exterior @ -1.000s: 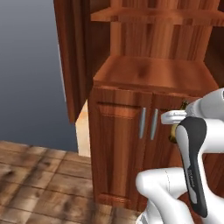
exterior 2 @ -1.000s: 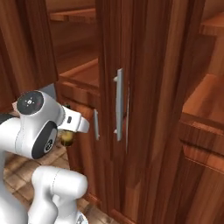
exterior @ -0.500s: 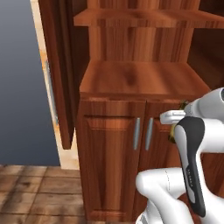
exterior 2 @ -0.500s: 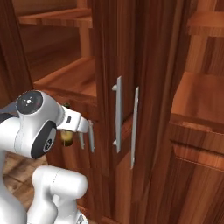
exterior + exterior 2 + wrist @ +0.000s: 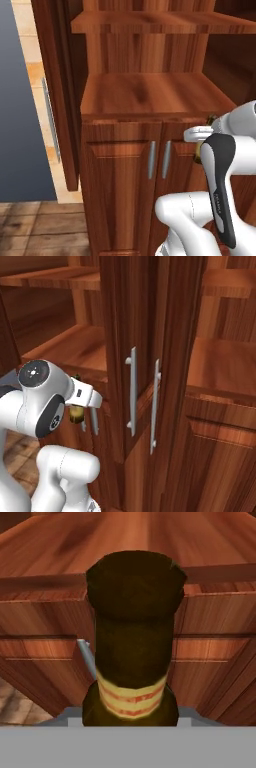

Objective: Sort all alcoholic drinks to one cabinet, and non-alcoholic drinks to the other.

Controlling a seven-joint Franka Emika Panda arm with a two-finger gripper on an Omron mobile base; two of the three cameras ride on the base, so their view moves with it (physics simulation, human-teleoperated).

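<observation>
A tall red-brown wooden cabinet (image 5: pixel 145 95) stands in front of the robot in the kitchen, on a floor of brown wood planks (image 5: pixel 35 225). Beside the cabinet is a flat grey-blue wall (image 5: pixel 20 125). The cabinet has a wide shelf board (image 5: pixel 145 92) at the middle and another shelf (image 5: pixel 145 22) higher up. Below the wide board are two shut little doors with two short silver handles (image 5: pixel 158 159) side by side. A tall door (image 5: pixel 57 90) on the left side stands open. In the right base view, two long silver handles (image 5: pixel 143 398) run up and down on tall door panels close to the camera.

The white arm is bent near the front of the cabinet. The gripper (image 5: pixel 131 719) is closed around the dark amber-brown bottle (image 5: pixel 132 642). The bottle fills the middle of the hand view, with a yellow and red band low on it. It is held up in the air, just in front of the edge of the wide shelf board and above the little doors. A bit of the bottle (image 5: pixel 76 413) peeks out under the hand in the right base view.
</observation>
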